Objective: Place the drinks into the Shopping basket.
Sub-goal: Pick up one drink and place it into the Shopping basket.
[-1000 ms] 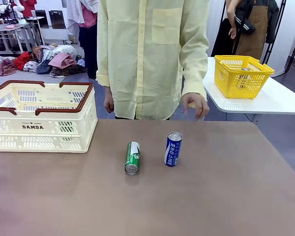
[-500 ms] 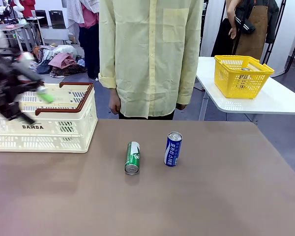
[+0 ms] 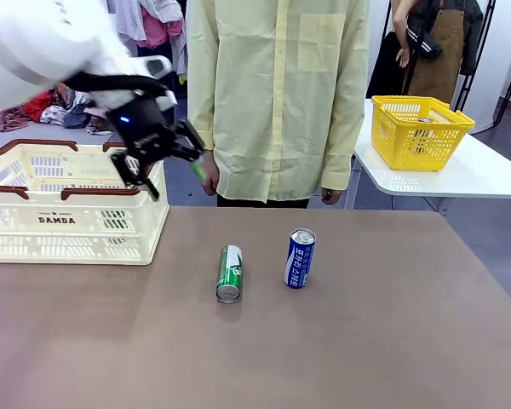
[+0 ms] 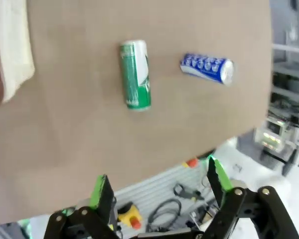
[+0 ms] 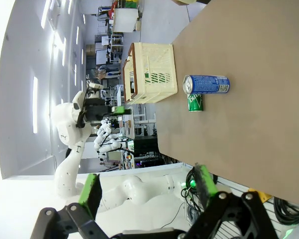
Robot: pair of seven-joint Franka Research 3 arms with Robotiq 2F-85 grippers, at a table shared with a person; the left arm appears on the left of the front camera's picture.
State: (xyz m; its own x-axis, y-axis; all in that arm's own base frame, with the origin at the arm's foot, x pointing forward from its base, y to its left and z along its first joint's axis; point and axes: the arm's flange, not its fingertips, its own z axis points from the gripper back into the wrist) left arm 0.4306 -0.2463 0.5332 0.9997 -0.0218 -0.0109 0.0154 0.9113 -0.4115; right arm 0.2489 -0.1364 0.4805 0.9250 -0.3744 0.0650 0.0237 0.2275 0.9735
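Left hand (image 3: pixel 172 170) and right hand (image 5: pixel 147 184) are wide open and empty; green can (image 3: pixel 229 273) and blue can (image 3: pixel 300 257) rest on the table (image 3: pixel 366 341) off to the side of the left hand, with the Shopping basket (image 3: pixel 68 223) beside it.

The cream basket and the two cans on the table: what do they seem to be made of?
The large cream-white lattice basket with brown rim handles looks like moulded plastic, matt, judging by its even grid of holes. The slim green drink can lying on its side and the slim blue upright drink can seem to be metal: printed glossy sides, bare silver ends.
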